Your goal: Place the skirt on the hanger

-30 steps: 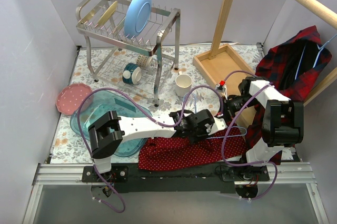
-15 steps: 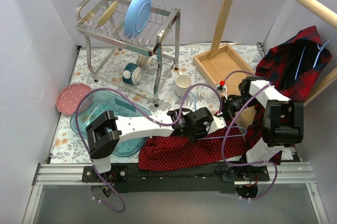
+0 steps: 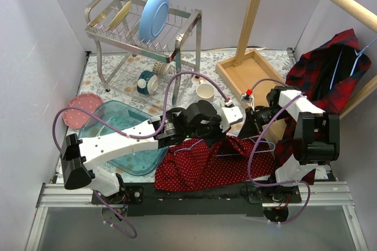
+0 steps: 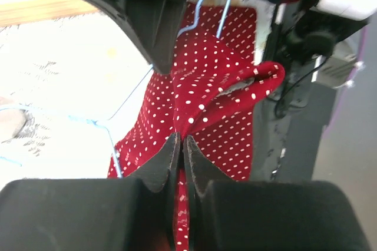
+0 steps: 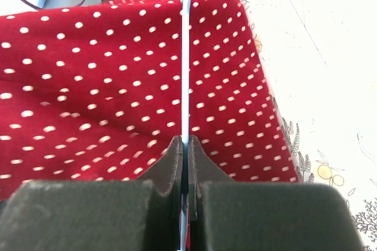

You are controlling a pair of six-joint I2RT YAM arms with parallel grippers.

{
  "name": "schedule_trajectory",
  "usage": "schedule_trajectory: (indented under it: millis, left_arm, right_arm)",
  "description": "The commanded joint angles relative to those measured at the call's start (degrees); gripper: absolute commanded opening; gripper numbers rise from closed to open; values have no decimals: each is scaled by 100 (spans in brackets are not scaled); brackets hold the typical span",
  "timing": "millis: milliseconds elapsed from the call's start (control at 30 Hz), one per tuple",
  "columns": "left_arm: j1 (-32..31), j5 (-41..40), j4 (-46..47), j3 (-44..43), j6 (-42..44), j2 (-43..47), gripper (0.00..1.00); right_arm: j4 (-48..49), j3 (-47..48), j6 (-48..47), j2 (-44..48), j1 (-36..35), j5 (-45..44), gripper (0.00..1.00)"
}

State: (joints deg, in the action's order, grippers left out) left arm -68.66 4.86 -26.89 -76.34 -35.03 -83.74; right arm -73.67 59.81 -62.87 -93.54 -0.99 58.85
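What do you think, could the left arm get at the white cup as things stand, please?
Probably not right now. The cup stands uncovered just beyond the arm's wrist, but the left claw is shut on a fold of the skirt, so it would have to let go first.

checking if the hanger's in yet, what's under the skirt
The table shows at the skirt's edges. The hanger wire lies on top of it in the right wrist view. Anything beneath the cloth is covered, so more wire there cannot be seen.
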Motion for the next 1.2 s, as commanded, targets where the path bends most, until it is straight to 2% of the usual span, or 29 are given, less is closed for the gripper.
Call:
schedule_trajectory:
  millis: [0, 200, 600, 1033, 1067, 1100, 1133, 1167]
  left_arm:
    - [46, 488, 369, 268, -259, 419, 0]
    - [46, 1524, 439, 558, -285, 780, 0]
    - [46, 2651, 721, 313, -602, 1370, 0]
    - [46, 3003, 835, 734, -848, 1484, 0]
    - [46, 3029, 870, 743, -874, 1493, 1]
    - [46, 3055, 888, 752, -900, 1501, 7]
    - [46, 3030, 896, 752, -909, 1510, 20]
    - [46, 3003, 905, 760, -936, 1545, 29]
  right_arm:
    - [-148, 136, -111, 265, -41, 408, 1]
    - [-148, 338, -216, 301, -41, 663, 1]
    - [-121, 505, -357, 2, -41, 760, 1]
    - [-130, 1586, 503, 1698, 3, 110, 1]
    - [-130, 1665, 565, 1838, 3, 74, 1]
    - [-139, 1787, 618, 1909, -6, 39, 1]
    - [-130, 1858, 714, 1979, 3, 4, 1]
    - [-139, 1911, 758, 2119, 3, -22, 1]
